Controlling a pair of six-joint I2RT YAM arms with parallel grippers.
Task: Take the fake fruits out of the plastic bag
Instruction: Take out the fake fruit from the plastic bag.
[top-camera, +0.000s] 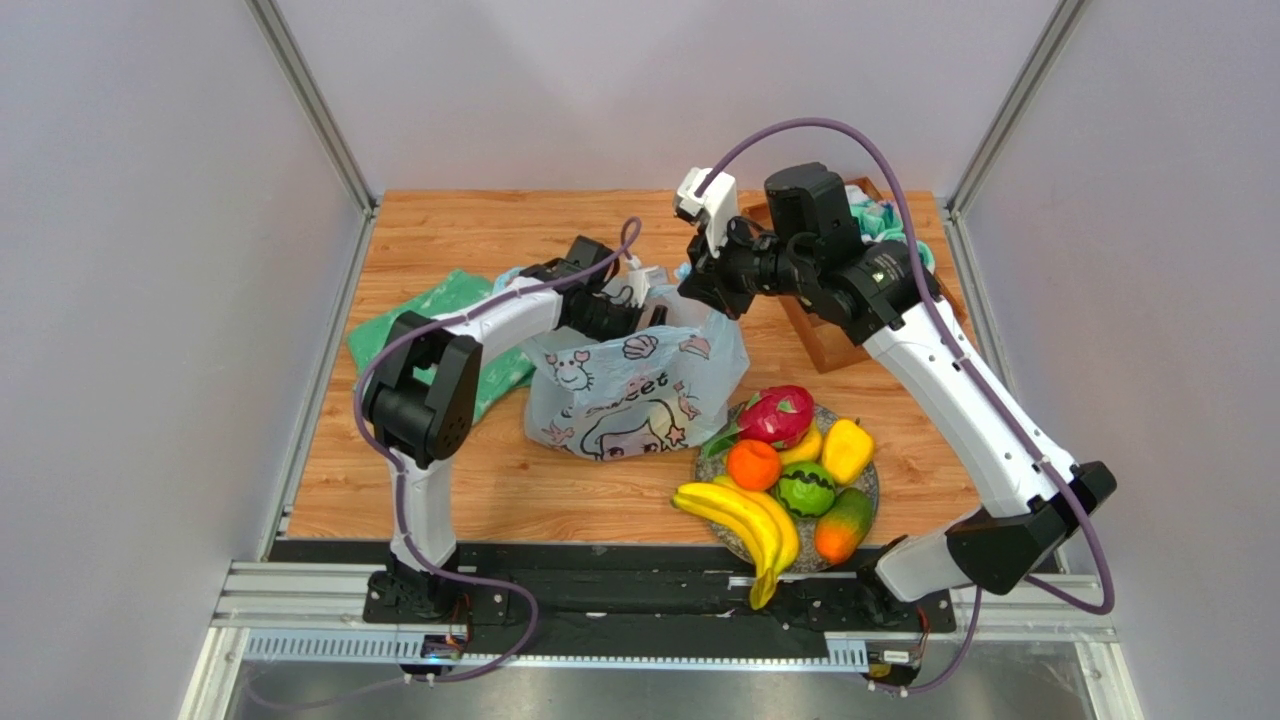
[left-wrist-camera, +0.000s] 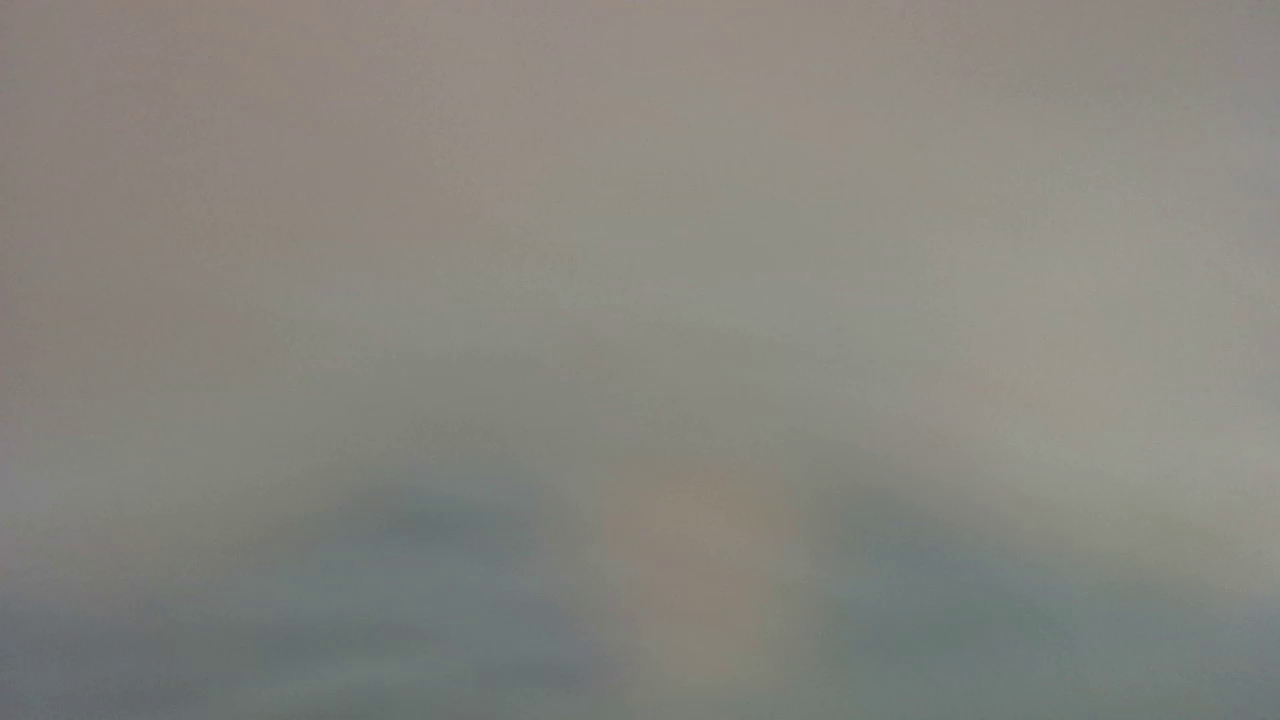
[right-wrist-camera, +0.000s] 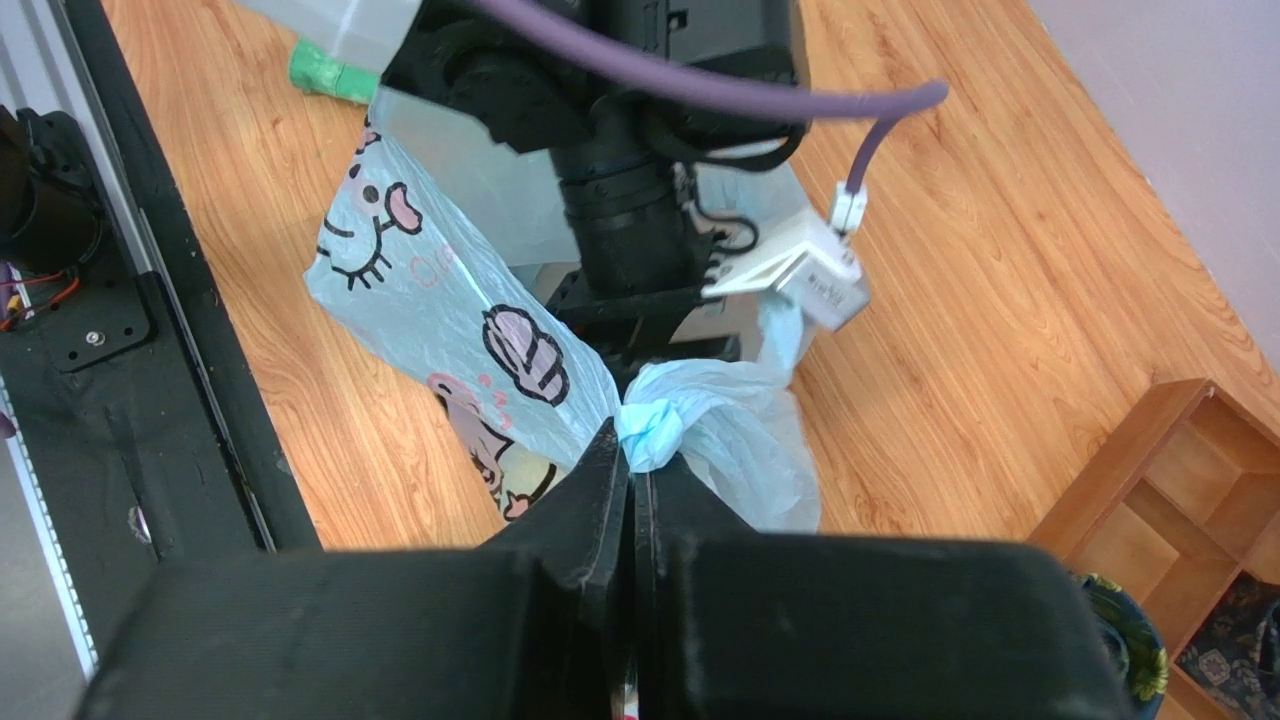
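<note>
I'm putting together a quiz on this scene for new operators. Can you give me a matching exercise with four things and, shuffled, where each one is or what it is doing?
Things:
1. bananas
2. green cloth
3. wooden box
4. right gripper

Places or states:
A. shut on a bunched handle of the plastic bag
B. at the near edge of the plate
C. flat on the table, left of the bag
D. right of the bag, toward the far edge

Pairs: 1-B, 2-C, 3-D, 4-A
</note>
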